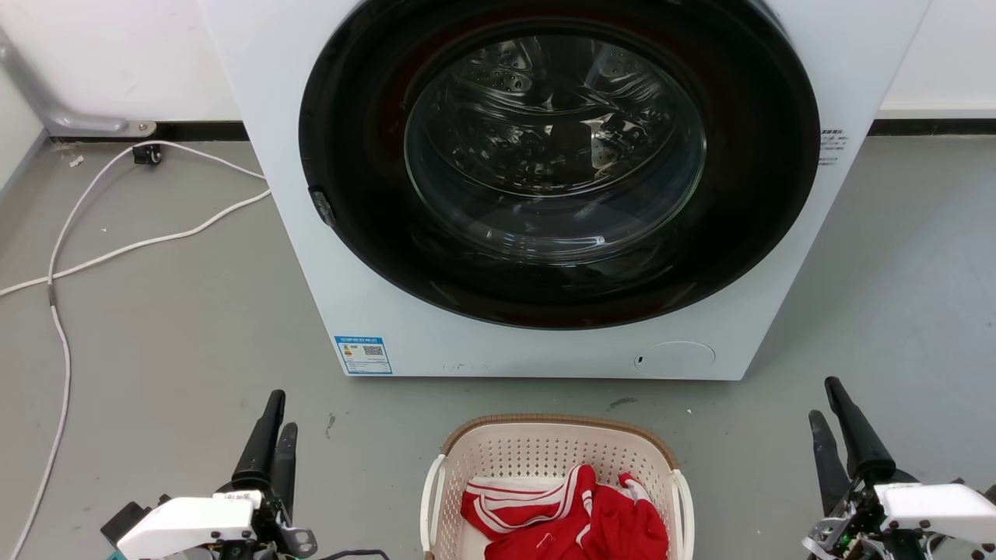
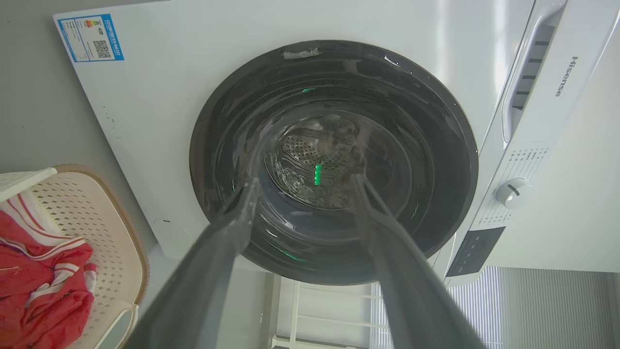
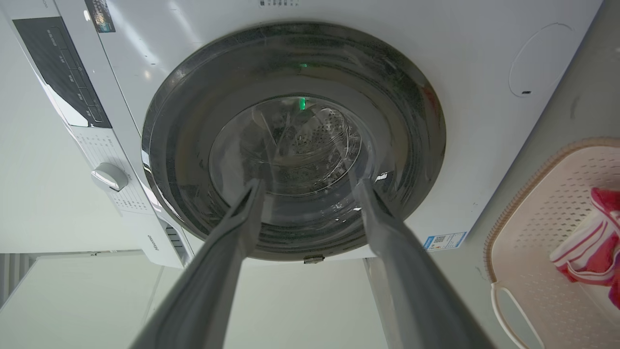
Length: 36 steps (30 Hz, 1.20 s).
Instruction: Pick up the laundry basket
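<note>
The laundry basket, cream-white and perforated with a brown rim, stands on the floor at the bottom centre of the head view, red and white clothes lying inside. It appears at the lower left of the left wrist view as the basket and at the right of the right wrist view as the basket. My left gripper is open, well to the basket's left. My right gripper is open, well to its right. Both hold nothing and point toward the washing machine.
A white front-loading washing machine with a round glass door stands just beyond the basket. White cables trail over the grey floor at the left. Bare floor lies on both sides of the basket.
</note>
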Tool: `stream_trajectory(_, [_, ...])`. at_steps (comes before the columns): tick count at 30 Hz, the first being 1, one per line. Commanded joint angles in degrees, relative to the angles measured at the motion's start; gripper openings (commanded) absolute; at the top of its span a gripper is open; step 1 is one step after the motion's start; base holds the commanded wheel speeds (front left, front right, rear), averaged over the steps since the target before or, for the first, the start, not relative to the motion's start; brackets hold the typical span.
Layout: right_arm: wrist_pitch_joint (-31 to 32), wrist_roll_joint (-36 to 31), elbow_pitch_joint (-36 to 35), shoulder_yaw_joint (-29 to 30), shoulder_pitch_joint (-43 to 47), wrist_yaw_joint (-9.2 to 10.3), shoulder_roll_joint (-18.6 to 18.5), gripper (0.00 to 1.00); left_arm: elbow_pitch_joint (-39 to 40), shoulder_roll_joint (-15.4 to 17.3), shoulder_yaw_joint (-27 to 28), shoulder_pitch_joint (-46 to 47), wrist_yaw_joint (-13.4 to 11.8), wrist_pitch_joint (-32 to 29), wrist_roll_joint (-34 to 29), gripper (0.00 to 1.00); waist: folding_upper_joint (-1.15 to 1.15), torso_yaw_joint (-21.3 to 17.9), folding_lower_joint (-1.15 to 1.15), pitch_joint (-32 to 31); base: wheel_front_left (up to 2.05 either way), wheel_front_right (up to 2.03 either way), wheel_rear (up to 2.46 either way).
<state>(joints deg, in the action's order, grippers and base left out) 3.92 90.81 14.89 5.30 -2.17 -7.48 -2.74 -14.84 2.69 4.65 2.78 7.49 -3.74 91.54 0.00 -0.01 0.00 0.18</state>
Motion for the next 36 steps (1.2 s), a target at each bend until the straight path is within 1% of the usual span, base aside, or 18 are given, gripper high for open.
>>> stream_trajectory(1, [-0.63,-0.91,-1.18,-0.11,-0.39,-0.01,-0.17,1.00,1.43,0.15,-0.27,0.42,0.00,0.59,-0.54,1.00,0.00,-0.01,0.00,-0.01,0.00,0.00,0.00])
stream_trajectory(6, [-1.96,-3.92,-1.30,0.62,0.20,-0.01,-0.18,1.00,1.98,0.16,-0.17,-0.37,0.00,1.91,-2.08,1.00,0.00,-0.02,0.00,-0.09,0.00,0.00,0.00])
stream_trajectory(10, [-2.98,-7.27,-1.90,1.19,0.40,-0.01,-0.18,1.00,2.25,0.17,1.31,-0.73,0.00,2.91,-3.87,1.00,0.00,-0.03,0.00,-0.16,0.00,0.00,0.00])
stream_trajectory(14, [-3.93,-10.90,-2.56,2.34,0.55,-0.01,-0.18,1.00,2.20,0.17,2.96,-1.02,-0.05,3.87,-7.02,1.00,0.00,-0.03,0.00,-0.25,0.00,0.00,0.00])
stream_trajectory(18, [-4.84,-15.76,-3.33,3.67,0.54,-0.01,-0.19,1.00,2.87,0.18,4.20,-1.19,-0.78,4.76,-10.03,1.00,0.00,-0.01,0.00,-0.33,0.00,0.00,0.00])
stream_trajectory(21, [-5.53,-20.42,-5.23,4.51,0.36,-0.01,-0.19,1.00,3.52,0.18,4.88,-1.34,-1.61,5.43,-11.86,1.00,0.00,0.02,0.00,-0.37,0.00,0.00,0.00])
stream_trajectory(25, [-6.36,-27.78,-7.24,3.30,1.09,-0.01,-0.19,1.00,5.35,0.19,5.33,-1.64,-3.17,6.28,-16.26,1.00,0.00,0.05,0.00,-0.41,0.00,0.00,0.00])
stream_trajectory(34, [-8.19,-43.47,-12.93,2.29,1.69,-0.01,-0.20,1.00,12.40,0.20,3.21,-2.85,-6.21,8.11,-27.56,1.00,0.00,0.02,0.00,-0.28,0.00,0.00,0.00])
stream_trajectory(36, [-8.58,-46.62,-14.04,1.87,1.94,-0.02,-0.21,1.00,14.02,0.21,2.41,-3.04,-6.55,8.46,-30.35,1.00,0.00,-0.01,0.00,-0.24,0.00,0.00,0.00])
